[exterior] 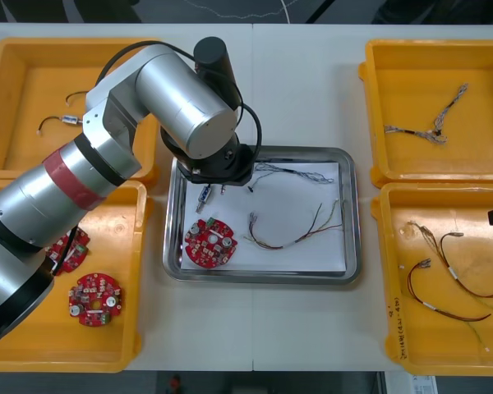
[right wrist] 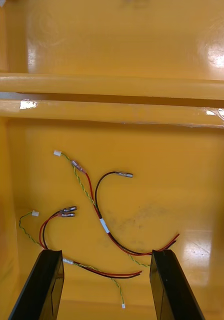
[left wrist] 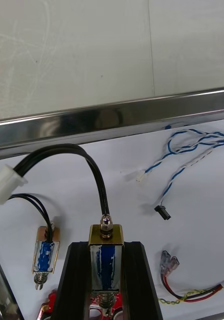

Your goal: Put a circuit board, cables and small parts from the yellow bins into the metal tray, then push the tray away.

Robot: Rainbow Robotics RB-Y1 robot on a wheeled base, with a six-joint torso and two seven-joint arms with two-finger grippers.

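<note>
Light table (exterior: 304, 82) flanked by yellow bins (exterior: 33, 82): the left end effector (left wrist: 106, 247) hovers over the far left corner of the white-lined metal tray (exterior: 352, 213), clamped on a small metal part (left wrist: 106, 260) trailing a black cable (left wrist: 67, 148). A second metal part (left wrist: 44, 252) lies just beside it, near a red circuit board (exterior: 211, 244) and a blue and white cable (left wrist: 192, 150). The right end effector (right wrist: 106, 257), fingers apart, hangs above red and yellow cables (right wrist: 102, 220) in a right-hand bin (right wrist: 192, 175).

Left arm (exterior: 181, 98) over metal tray (exterior: 351, 215), circuit board (exterior: 210, 244) and cables (exterior: 296, 234) inside
</note>
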